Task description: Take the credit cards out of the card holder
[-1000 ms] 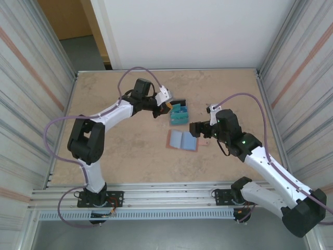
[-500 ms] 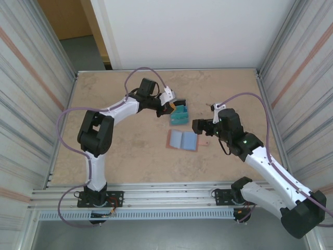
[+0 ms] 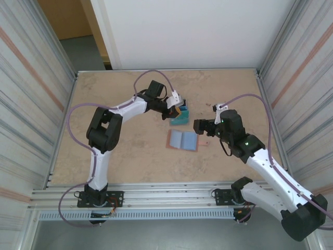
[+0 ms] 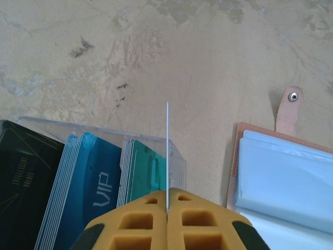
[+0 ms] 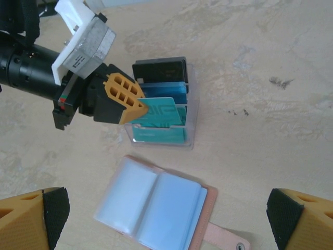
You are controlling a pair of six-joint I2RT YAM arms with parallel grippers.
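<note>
Pinched one teal card (image 5: 162, 110) edge-up in the yellow jaws of the left arm (image 3: 127, 108), pressed together on it, just beyond the card holder (image 3: 183, 140). Held that card over a clear rack (image 5: 188, 136) standing on the tabletop (image 3: 130, 156) just beyond the card holder. Found the other credit cards upright in the rack's slots: black (image 4: 23, 172) farthest from the card holder, then blue (image 4: 91, 177), then teal (image 4: 143, 172) nearest it. Found the card holder itself lying open and flat, blue-grey pockets up, tab (image 4: 291, 107) pointing right. Hovered the jaws of the right arm (image 3: 263, 165) just right of the card holder, spread wide, gripping nothing.
</note>
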